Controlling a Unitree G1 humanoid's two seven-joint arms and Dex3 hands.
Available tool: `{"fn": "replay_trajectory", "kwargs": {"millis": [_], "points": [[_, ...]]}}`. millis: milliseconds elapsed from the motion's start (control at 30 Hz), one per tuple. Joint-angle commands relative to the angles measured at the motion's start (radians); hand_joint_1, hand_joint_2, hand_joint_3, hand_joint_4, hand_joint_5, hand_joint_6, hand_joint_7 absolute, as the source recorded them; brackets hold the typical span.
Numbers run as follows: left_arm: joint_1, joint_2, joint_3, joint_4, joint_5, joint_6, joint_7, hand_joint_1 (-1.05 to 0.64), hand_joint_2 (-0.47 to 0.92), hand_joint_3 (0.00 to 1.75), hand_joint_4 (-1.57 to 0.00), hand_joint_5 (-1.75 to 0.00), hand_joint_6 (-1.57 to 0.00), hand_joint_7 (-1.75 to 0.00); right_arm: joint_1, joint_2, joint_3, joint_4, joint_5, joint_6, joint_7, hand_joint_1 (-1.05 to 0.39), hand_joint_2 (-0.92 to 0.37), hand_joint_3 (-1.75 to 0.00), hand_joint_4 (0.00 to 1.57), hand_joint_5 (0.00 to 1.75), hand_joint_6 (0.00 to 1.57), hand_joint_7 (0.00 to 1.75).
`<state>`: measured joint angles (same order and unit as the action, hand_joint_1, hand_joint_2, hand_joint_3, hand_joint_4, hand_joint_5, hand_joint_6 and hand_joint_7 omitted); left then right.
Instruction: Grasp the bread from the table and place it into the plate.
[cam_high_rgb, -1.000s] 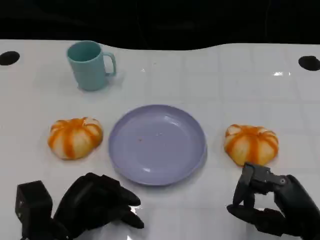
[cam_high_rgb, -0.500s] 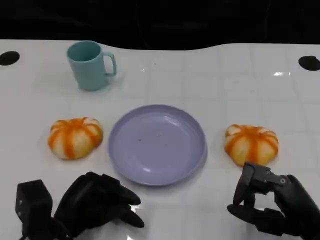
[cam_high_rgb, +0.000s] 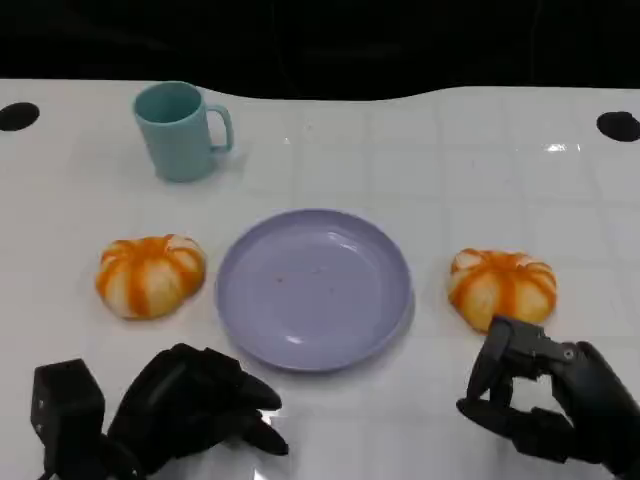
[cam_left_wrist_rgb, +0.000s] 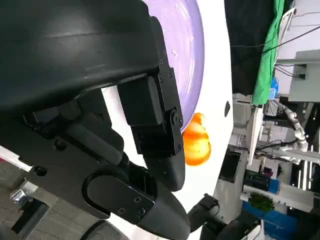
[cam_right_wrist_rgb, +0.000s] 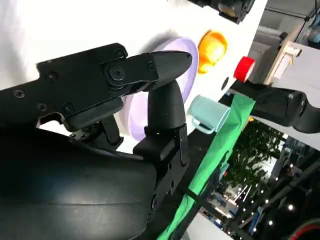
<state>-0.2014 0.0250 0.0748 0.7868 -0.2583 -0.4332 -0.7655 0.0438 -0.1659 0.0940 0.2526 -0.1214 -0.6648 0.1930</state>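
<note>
Orange-striped bread (cam_high_rgb: 502, 288) on white table (cam_high_rgb: 400, 150), just right of purple plate (cam_high_rgb: 314, 288), not yet gripped. Second bread (cam_high_rgb: 150, 275) left of plate. Right hand (cam_high_rgb: 545, 400) just short of nearer bread, fingers (cam_high_rgb: 497, 362) nearly closed, empty. Left hand (cam_high_rgb: 195, 410) low, fingers curled in, holding nothing. Probably light, soft, squashable; best wrapped gently around domed sides, not pinched. Teal mug (cam_high_rgb: 180, 130) far back.

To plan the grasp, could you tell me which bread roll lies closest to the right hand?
The roll right of the plate: just beyond the right hand. The other lies across the plate.
</note>
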Motion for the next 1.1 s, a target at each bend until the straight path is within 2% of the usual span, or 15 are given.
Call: {"fn": "replay_trajectory", "kwargs": {"millis": [33, 133, 167, 233, 300, 367, 467, 533, 633, 800, 1100], "points": [[-0.002, 0.012, 0.003, 0.000, -0.002, 0.006, -0.004, -1.05, 0.77, 0.00, -1.57, -0.20, -1.56, 0.00, -0.024, -0.031, -0.032, -0.040, -0.023, 0.024, -0.026, -0.45, -0.92, -0.20, 0.53, 1.61, 0.55, 1.07], [-0.005, 0.012, 0.003, 0.006, -0.001, -0.001, -0.007, -1.05, 0.77, 0.00, -1.57, -0.19, -1.56, 0.00, -0.040, -0.048, -0.045, -0.067, -0.039, 0.057, -0.025, -0.43, -0.92, -0.13, 0.48, 1.42, 0.55, 0.85], [-0.006, 0.011, 0.003, 0.008, 0.000, -0.006, -0.006, -1.05, 0.77, 0.00, -1.57, -0.19, -1.56, 0.00, -0.045, -0.061, -0.047, -0.081, -0.056, 0.072, -0.024, -0.44, -0.92, -0.12, 0.44, 1.31, 0.54, 0.71], [-0.007, 0.011, 0.003, 0.013, 0.003, -0.016, -0.005, -1.05, 0.77, 0.01, -1.57, -0.19, -1.55, 0.00, -0.052, -0.089, -0.049, -0.106, -0.100, 0.093, -0.027, -0.44, -0.92, -0.12, 0.41, 1.17, 0.54, 0.55], [-0.008, 0.011, 0.003, 0.014, 0.004, -0.019, -0.003, -1.05, 0.78, 0.01, -1.57, -0.19, -1.55, 0.00, -0.059, -0.113, -0.049, -0.119, -0.142, 0.099, -0.038, -0.44, -0.92, -0.09, 0.39, 0.95, 0.53, 0.37], [-0.009, 0.011, 0.003, 0.015, 0.006, -0.014, 0.002, -1.05, 0.78, 0.01, -1.57, -0.19, -1.55, 0.00, -0.062, -0.134, -0.047, -0.144, -0.179, 0.128, -0.041, -0.45, -0.92, -0.05, 0.37, 0.79, 0.52, 0.23], [-0.010, 0.010, 0.002, 0.016, 0.008, -0.013, 0.007, -1.05, 0.78, 0.00, -1.57, -0.20, -1.56, 0.00, -0.065, -0.157, -0.043, -0.164, -0.219, 0.150, -0.047, -0.45, -0.92, -0.02, 0.34, 0.66, 0.50, 0.11], [-0.010, 0.010, 0.002, 0.015, 0.008, -0.009, 0.007, -1.05, 0.78, 0.00, -1.57, -0.20, -1.56, 0.00, -0.070, -0.172, -0.040, -0.171, -0.248, 0.159, -0.052, -0.45, -0.92, -0.01, 0.33, 0.62, 0.49, 0.08], [-0.009, 0.010, 0.002, 0.013, 0.005, -0.005, 0.003, -1.05, 0.77, 0.00, -1.57, -0.20, -1.56, 0.00, -0.079, -0.199, -0.038, -0.193, -0.314, 0.194, -0.061, -0.54, -0.92, -0.02, 0.25, 0.49, 0.40, 0.01], [-0.011, 0.010, 0.003, 0.026, 0.008, -0.022, 0.003, -1.05, 0.77, 0.00, -1.57, -0.20, -1.55, 0.00, -0.112, -0.250, -0.013, -0.214, -0.491, 0.264, -0.105, -0.65, -0.92, -0.03, 0.16, 0.37, 0.25, 0.00], [-0.006, 0.007, 0.003, 0.020, 0.009, -0.027, 0.009, -1.05, 0.78, 0.00, -1.57, -0.22, -1.57, -0.01, -0.198, -0.277, 0.066, -0.164, -0.694, 0.372, -0.183, -0.72, -0.87, 0.00, 0.10, 0.31, 0.21, 0.00]]}}
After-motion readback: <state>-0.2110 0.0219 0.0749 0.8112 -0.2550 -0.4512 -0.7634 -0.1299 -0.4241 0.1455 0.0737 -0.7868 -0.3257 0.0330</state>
